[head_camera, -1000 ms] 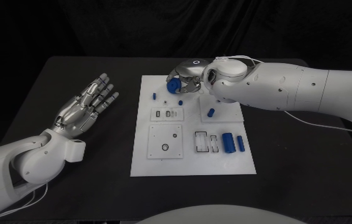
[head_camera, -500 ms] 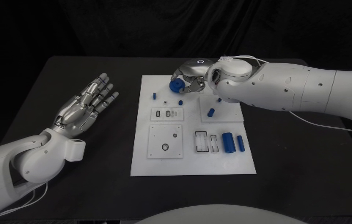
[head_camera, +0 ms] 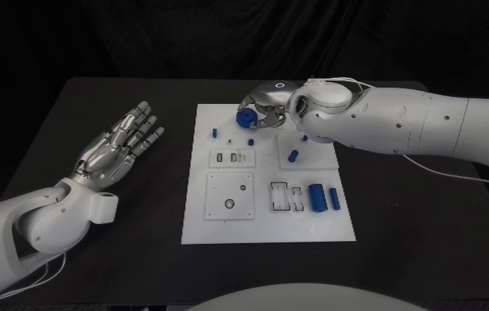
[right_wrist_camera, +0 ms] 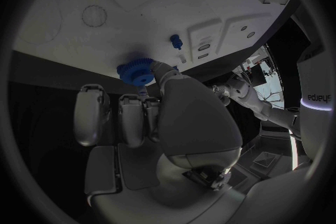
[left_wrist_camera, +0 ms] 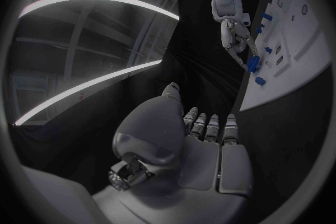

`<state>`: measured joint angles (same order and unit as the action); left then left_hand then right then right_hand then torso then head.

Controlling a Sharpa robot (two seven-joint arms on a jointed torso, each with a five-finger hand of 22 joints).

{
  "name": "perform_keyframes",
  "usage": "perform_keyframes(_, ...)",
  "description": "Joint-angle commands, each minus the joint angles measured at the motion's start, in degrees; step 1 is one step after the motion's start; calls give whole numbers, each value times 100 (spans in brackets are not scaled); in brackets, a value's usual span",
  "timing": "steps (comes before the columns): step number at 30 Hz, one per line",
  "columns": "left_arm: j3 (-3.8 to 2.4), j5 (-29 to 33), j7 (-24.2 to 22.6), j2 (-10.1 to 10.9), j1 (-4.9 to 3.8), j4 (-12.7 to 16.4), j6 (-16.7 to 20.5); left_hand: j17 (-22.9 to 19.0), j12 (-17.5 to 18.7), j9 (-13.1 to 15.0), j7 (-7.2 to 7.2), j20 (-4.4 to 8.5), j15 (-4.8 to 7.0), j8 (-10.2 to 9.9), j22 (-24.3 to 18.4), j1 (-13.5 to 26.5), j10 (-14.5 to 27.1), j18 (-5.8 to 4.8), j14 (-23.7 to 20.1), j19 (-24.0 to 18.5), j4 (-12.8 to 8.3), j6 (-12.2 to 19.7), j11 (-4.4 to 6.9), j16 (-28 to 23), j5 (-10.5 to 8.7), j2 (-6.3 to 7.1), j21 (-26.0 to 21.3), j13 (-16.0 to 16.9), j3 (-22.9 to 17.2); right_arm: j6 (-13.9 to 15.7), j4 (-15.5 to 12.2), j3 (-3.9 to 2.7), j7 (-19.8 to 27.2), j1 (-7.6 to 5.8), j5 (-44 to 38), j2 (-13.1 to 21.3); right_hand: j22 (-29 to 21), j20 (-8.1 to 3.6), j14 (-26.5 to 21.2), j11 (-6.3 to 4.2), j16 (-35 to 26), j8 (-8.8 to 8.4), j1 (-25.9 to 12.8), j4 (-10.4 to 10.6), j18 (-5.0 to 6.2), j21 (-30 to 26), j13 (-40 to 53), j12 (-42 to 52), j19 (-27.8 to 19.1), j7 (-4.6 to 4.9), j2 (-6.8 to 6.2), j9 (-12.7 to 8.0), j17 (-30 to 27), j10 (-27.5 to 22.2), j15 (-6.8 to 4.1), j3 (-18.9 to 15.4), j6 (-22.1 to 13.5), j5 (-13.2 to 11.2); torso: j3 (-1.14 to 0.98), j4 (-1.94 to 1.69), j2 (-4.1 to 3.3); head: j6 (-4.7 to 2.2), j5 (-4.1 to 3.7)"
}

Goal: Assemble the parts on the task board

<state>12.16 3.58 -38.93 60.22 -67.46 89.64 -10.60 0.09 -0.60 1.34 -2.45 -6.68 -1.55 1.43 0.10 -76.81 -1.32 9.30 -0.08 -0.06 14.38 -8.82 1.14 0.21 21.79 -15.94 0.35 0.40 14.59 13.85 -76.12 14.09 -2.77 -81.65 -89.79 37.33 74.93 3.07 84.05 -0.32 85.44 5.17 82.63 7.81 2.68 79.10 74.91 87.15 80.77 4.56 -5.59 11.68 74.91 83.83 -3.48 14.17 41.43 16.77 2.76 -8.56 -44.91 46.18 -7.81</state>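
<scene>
blue gear, toothed and disc-shaped, was held pinched in the fingertips of the right hand above the far edge of the task board, near its far-left quarter. in the right wrist view the gear was seen gripped at the fingertips, its flat face turned toward the white board surface and its axis judged roughly square to the board. whether the gear was clear of the board or touching it could not be told.

just nearer than the gear, small blue pegs were seen standing on the board, with one peg lying beyond the fingertips in the wrist view. the seat for the gear was judged to lie directly under or slightly nearer than the hand, so the coming move was expected to turn on lowering along the gear's own axis with little sideways shift.

left hand was held off the board's left edge, over the black table, fingers apart and straight, nothing in it. the right hand was clearly the nearer to the work.

larger blue cylinders were noted lying near the board's right edge, well apart from the gear.
</scene>
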Motion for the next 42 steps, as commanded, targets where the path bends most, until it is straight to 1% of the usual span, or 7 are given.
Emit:
perform_keyframes(1,-5,22,-553,-11,-4,6,-75,-9,-6,5,27,-36,-51,4,-10,-15,21,-26,8,6,-14,3,-5,-21,24,-30,-35,1,2,-23,-31,7,-37,26,-35,7,488,-12,308,-18,-42,-40,-7,8,100,-32,876,-39,-39,-41,-2,-9,810,-38,-12,35,-4,0,-3,-3,-4,4,-10)
perform_keyframes(23,-5,22,-501,-16,-4,0,-68,-9,-6,9,70,-41,-57,10,-10,-21,21,-27,8,6,-26,-20,9,-21,43,-36,-35,1,-10,-152,-55,7,-58,38,-35,-45,466,-67,295,-112,-65,-78,-30,25,114,-83,839,-65,-66,-161,-6,-60,791,-82,-83,31,-38,-52,3,-1,0,49,-8)
perform_keyframes(28,-5,22,-491,-7,-4,4,-63,-9,-6,9,74,-42,-57,9,-10,-23,21,-27,8,6,-29,-17,10,-21,47,-37,-35,1,-13,-65,-37,7,-83,38,-35,-18,399,-123,251,-166,-140,-240,-34,39,140,-209,745,-126,-141,-233,-37,-463,714,-189,-131,-1,-1316,-153,2,-6,-1,51,-9)
perform_keyframes(34,-5,22,-490,7,-4,10,-63,-9,-4,10,81,-43,-59,10,-10,-27,24,-27,8,6,-35,-20,13,-21,55,-38,-35,0,-17,451,-103,5,-6,15,-35,117,361,-153,220,-212,-192,-279,-18,78,157,-296,665,-179,-189,-312,-41,-660,663,-284,-164,-34,-1925,-239,2,-6,-3,40,-8)
perform_keyframes(38,-5,22,-494,23,-4,15,-58,-9,-4,10,81,-43,-59,10,-10,-27,24,-27,8,6,-35,-20,13,-21,55,-38,-35,0,-17,837,-294,3,39,-111,-31,353,364,-159,216,-220,-200,-270,-33,109,156,-300,656,-185,-187,-325,-40,-669,655,-293,-171,-49,-1923,-254,1,1,-5,7,-12)
perform_keyframes(41,-5,22,-496,34,-4,18,-50,-9,-5,10,85,-44,-60,11,-10,-31,23,-27,8,6,-40,-25,16,-21,60,-38,-35,1,-21,966,-502,4,18,-243,17,590,429,-159,239,-186,-173,-169,-134,247,133,-241,713,-149,-124,-232,-20,-608,694,-220,-158,-113,-1515,-392,1,0,-4,2,-18)
perform_keyframes(42,-5,22,-498,39,-4,21,-47,-9,-5,10,85,-44,-60,11,-10,-31,23,-27,8,6,-40,-25,16,-21,60,-38,-35,1,-21,986,-607,4,-4,-302,53,710,471,-148,259,-160,-151,-91,-164,310,118,-199,762,-119,-80,-190,-8,-555,723,-160,-142,-142,-1189,-448,1,1,-5,2,-19)
